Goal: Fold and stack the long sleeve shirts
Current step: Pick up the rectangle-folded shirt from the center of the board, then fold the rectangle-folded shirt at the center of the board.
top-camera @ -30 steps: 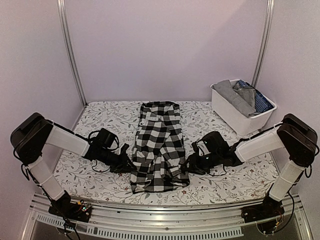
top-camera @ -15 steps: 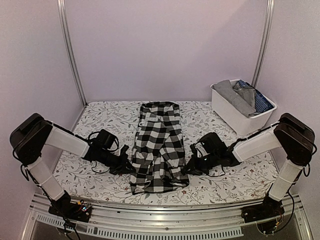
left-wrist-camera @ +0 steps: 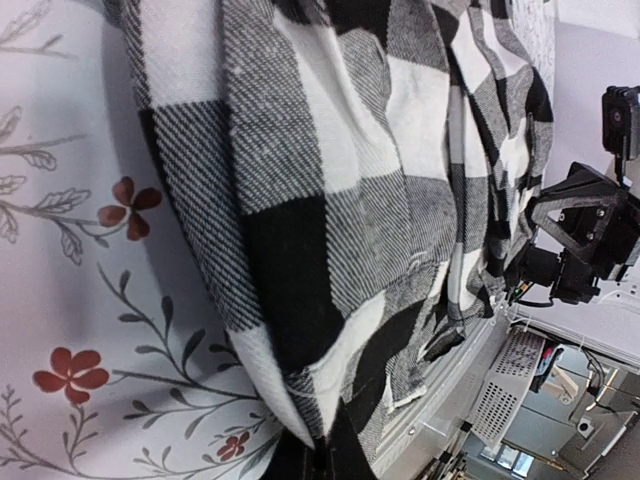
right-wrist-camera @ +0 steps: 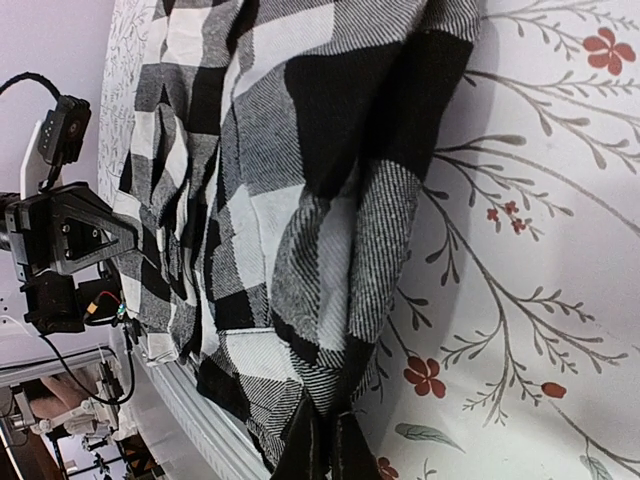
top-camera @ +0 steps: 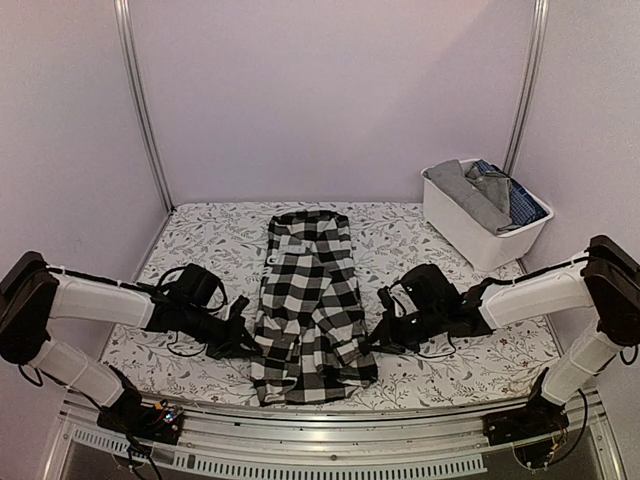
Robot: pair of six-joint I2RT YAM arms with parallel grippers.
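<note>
Table holds one checked shirt, left gripper, right gripper, one bin.

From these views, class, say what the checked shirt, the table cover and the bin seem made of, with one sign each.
Checked shirt: soft woven cloth, likely flannel, matte; diagonal weave lines, limp folds. Table cover: printed sheet, fabric or vinyl, unclear; flat floral pattern. Bin: probably white plastic; rigid smooth walls.
</note>
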